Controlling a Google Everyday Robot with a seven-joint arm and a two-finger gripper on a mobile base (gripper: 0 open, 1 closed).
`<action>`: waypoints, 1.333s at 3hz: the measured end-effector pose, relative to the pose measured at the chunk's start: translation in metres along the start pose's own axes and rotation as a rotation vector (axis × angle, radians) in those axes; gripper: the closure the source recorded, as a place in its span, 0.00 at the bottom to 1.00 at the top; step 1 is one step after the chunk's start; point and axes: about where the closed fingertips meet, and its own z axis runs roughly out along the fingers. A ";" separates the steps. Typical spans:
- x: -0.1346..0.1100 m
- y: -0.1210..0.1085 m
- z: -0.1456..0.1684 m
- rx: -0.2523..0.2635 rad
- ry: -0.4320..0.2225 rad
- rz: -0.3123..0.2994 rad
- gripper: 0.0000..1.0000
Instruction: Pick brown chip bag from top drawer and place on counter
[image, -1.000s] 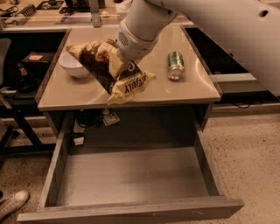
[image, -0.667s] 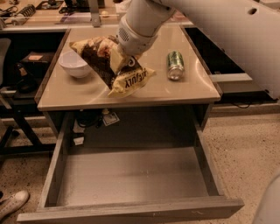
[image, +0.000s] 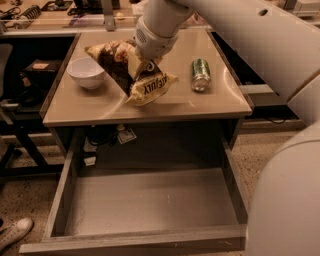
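Observation:
The brown chip bag (image: 124, 70) hangs tilted over the left middle of the beige counter (image: 170, 102), its tan lower end at or just above the surface. My gripper (image: 140, 61) comes down from the upper right and is shut on the bag's upper middle; my wrist hides most of its fingers. The top drawer (image: 150, 202) is pulled wide open below the counter's front edge, and its grey bottom holds only a few small things at the back left.
A white bowl (image: 86, 72) stands on the counter left of the bag. A green can (image: 200, 74) lies on its right side. My white arm (image: 280, 60) fills the right of the view. A cluttered shelf runs behind, and a shoe (image: 15, 232) shows bottom left.
My gripper has carried the bag a little farther back and slightly right over the counter. The bowl, can and drawer have not moved.

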 end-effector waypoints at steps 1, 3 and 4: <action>-0.003 -0.012 0.011 0.000 0.017 0.021 1.00; -0.004 -0.022 0.018 0.005 0.027 0.043 0.81; -0.004 -0.022 0.018 0.005 0.027 0.043 0.58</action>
